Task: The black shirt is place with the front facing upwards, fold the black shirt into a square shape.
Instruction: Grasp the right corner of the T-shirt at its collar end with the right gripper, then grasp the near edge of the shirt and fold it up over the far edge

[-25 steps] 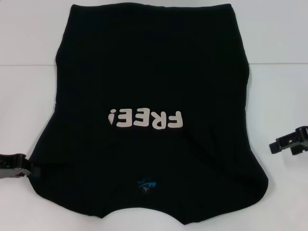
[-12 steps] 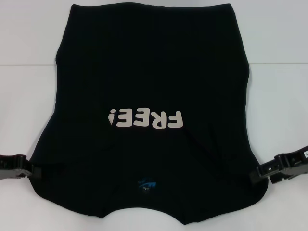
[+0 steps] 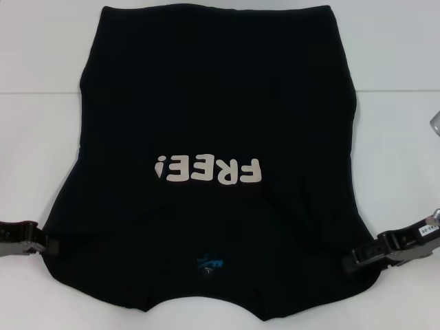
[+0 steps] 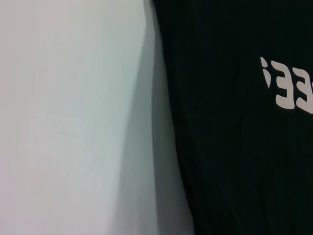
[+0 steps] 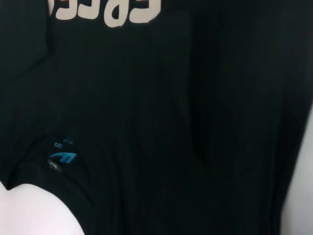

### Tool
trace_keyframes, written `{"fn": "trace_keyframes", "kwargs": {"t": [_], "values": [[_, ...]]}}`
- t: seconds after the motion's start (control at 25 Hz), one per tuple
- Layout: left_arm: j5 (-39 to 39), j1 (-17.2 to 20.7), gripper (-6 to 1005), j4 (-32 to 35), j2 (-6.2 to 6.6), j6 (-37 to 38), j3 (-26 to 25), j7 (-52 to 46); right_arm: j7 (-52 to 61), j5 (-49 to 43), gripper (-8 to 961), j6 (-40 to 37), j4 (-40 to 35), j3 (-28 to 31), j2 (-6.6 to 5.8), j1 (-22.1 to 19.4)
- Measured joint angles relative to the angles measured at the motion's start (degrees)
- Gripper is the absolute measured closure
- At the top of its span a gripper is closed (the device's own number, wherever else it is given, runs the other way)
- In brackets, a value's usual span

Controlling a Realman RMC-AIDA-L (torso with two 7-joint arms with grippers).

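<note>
head view gives me two grippers: my left gripper (image 3: 42,242) and right gripper (image 3: 354,262) touch opposite side edges of one black shirt (image 3: 213,110), flat on the white table (image 3: 41,69); i cannot tell their grip. only the right wrist view details its blue neck label (image 5: 61,157).

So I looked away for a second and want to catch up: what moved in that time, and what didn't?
The right gripper came in from out beside the shirt, moving nearer and inward to the shirt's right edge by the shoulder. Whether it has hold of the cloth cannot be told. The left gripper stayed at the left edge, and the shirt lay flat, lettering up, unchanged.
</note>
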Motion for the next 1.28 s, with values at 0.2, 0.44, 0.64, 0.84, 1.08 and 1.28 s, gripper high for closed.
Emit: {"fn": "trace_keyframes", "kwargs": {"t": [0.2, 0.44, 0.64, 0.84, 1.08, 1.28], "values": [[0.0, 0.0, 973, 0.0, 0.0, 0.11, -0.07, 0.11, -0.04, -0.1, 170, 1.07, -0.2, -0.63, 0.34, 0.19], [0.0, 0.0, 973, 0.07, 0.0, 0.7, -0.19, 0.35, -0.11, -0.15, 346, 1.69, -0.41, -2.62, 0.55, 0.34], [-0.07, 0.0, 973, 0.06, 0.0, 1.08, -0.38, 0.74, -0.1, -0.36, 460, 1.91, -0.36, -2.97, 0.65, 0.44], [-0.21, -0.11, 972, 0.01, 0.01, 1.83, -0.43, 1.27, -0.08, -0.64, 600, 1.66, -0.51, -3.21, 0.54, 0.48], [-0.83, -0.42, 972, -0.24, 0.48, 3.72, -0.43, 2.41, -0.78, -0.69, 834, 1.37, -0.51, -3.95, 0.03, 0.84], [-1.18, -1.01, 973, -1.79, 2.33, 8.97, -0.51, 3.75, -3.76, -0.4, 911, -2.99, -0.72, -3.27, -1.37, 1.42]]}}
